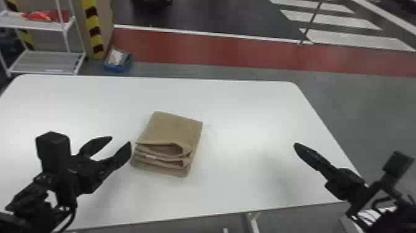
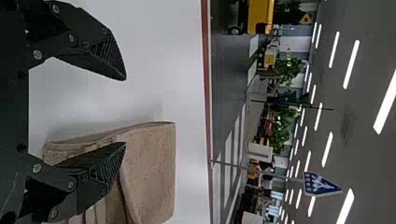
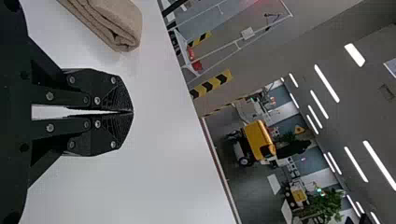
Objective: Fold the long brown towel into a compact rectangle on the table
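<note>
Towel [image 1: 173,130] on the table [image 1: 247,108], folks, and it's sitting just to the right of my left gripper [image 1: 120,141], folded brown layers stacked up in a compact, roughly 4-sided bundle! From over here at the controls I'm seeing that gripper's 2 fingers [image 2: 102,51] spread well apart, nothing pinched between them, and in the left wrist view 1 of the 2 crosses in front of the cloth; whether it's touching, I can't tell. Look at those folds: the loose, looping edges face the robot's side, the smooth top panel runs away from it, and the bottom layer pokes out past the rest on the near side. There's a small pale strip [image 1: 151,157] on that layered edge, too, just beyond the left fingertips. Over to my right gripper [image 1: 296,145], well apart from the bundle and out by the table's right side: its 2 fingers [image 3: 116,93] are pressed together at the tips, with no cloth in them. Farther off, ahead of the left gripper and past the table's far edge, I've got a white rack [image 1: 43,59], a blue bin [image 1: 119,65] beside it and a yellow-and-black striped post [image 1: 94,32] behind.
</note>
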`<control>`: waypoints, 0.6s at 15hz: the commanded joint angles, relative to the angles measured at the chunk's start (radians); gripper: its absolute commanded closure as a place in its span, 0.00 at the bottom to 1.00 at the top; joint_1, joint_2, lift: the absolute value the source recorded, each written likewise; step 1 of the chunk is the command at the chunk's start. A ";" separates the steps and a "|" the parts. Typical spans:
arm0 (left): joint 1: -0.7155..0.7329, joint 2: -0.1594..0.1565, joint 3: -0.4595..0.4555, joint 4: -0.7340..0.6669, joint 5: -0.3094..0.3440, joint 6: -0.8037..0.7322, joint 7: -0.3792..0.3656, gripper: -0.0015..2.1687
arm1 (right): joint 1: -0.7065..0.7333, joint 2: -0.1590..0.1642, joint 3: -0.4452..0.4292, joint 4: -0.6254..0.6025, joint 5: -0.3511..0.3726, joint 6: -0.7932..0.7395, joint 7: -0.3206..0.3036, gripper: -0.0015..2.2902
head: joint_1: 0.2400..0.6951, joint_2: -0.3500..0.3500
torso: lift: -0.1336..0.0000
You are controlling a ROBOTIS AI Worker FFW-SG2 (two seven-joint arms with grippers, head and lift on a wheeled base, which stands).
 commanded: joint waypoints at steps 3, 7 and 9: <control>-0.011 -0.004 -0.065 0.017 -0.069 0.012 0.036 0.77 | 0.063 0.019 -0.091 -0.048 -0.081 -0.025 0.036 0.07 | 1.00 0.10 | 0.10; -0.004 -0.002 -0.066 0.014 -0.091 -0.016 0.064 0.77 | 0.078 0.031 -0.108 -0.065 -0.120 -0.028 0.050 0.05 | 1.00 0.05 | 0.10; -0.004 0.005 -0.068 0.017 -0.098 -0.013 0.061 0.77 | 0.092 0.042 -0.117 -0.066 -0.133 -0.038 0.061 0.05 | 1.00 0.06 | 0.10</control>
